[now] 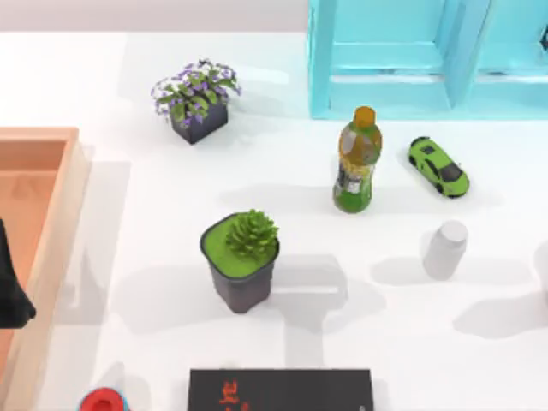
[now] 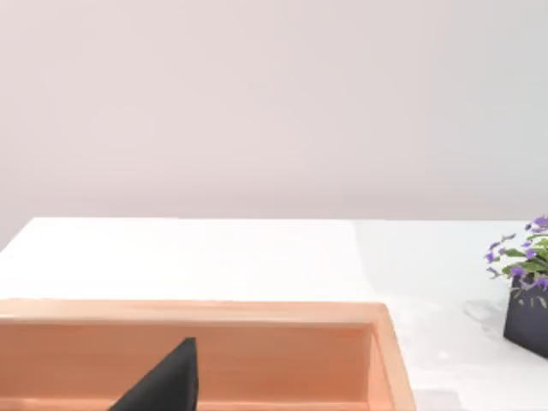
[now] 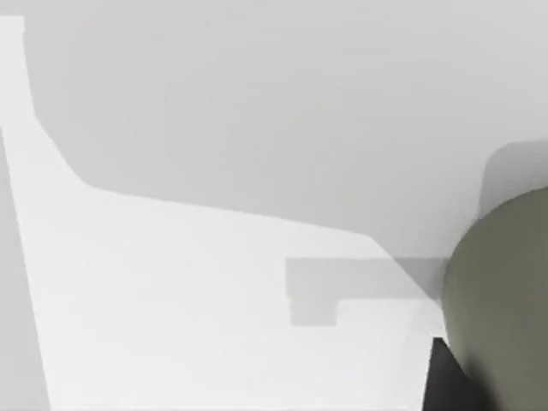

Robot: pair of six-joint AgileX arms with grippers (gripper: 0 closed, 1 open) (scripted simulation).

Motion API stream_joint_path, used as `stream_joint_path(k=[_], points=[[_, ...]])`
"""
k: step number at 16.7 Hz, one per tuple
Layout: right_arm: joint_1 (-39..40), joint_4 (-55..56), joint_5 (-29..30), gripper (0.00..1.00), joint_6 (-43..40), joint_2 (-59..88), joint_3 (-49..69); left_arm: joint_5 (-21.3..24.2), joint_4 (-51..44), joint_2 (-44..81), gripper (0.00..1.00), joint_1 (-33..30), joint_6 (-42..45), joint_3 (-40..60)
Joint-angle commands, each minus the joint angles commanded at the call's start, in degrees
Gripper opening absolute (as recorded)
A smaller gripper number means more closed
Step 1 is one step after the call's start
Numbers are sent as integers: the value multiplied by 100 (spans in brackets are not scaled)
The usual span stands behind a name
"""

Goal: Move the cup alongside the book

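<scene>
cup (image 1: 445, 248): upright on the bench (image 1: 154, 282), free of any grip; right of and just nearer than the green bottle (image 1: 356, 160), with the toy car (image 1: 437, 166) beyond it.
book (image 1: 281, 390): flat at the near edge of the bench, well apart from the cup, down and to its left; the plant pot (image 1: 241, 261) sits between cup and book, off to the left of the straight line.
step in hand: reach and grasp, judged not yet begun.
left arm (image 1: 10, 282): parked over the wooden tray (image 1: 51, 223), far left of the cup; fingers cannot be told.
right arm: its wrist view looks down on bare bench and possibly a rounded grey-green edge; fingers cannot be told.
approach: come at the cup from the right, away from the bottle; close on the mid-wall and keep it upright.
carry: lift clear, pass right of the plant pot, and set the cup down just beside the right end of the book, not on it.
risk: tipping the light cup, or brushing the bottle.
</scene>
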Motion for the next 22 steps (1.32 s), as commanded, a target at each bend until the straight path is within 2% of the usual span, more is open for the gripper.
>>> stream_joint_path(k=[7,14,18,22], points=[[3,-1024,0,0,-20,-405,644,0,0,0,100,0,0,0],[68,-1130,-38,0,118,-342,689,0,0,0,100,0,0,0],[525,-1581,-177,0,1066,-80,804,0,0,0,100,0,0,0],[1364,-1989,-227,0,2783,3,806,0,0,0,100,0,0,0]])
